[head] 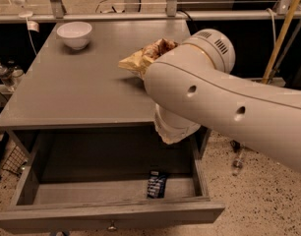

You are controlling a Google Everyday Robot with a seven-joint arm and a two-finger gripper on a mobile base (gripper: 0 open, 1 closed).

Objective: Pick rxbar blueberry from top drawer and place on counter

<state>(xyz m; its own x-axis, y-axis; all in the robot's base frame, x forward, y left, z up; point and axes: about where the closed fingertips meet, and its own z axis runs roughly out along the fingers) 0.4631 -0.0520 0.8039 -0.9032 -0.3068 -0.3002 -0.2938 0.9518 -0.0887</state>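
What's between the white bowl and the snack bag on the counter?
Nothing: the camera view shows bare counter between bowl and snack bag. Gripper is out of sight behind the arm over the top drawer.

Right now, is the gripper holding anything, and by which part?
Cannot be told: the gripper is hidden behind the arm above the top drawer. The rxbar blueberry lies inside it.

The thick cream arm [224,102] reaches in from the near right toward the middle and bends at a round joint [212,45] on its far side. Its wrist [174,128] hangs downward beneath that bend. The gripper, at the wrist's end, is hidden from sight.
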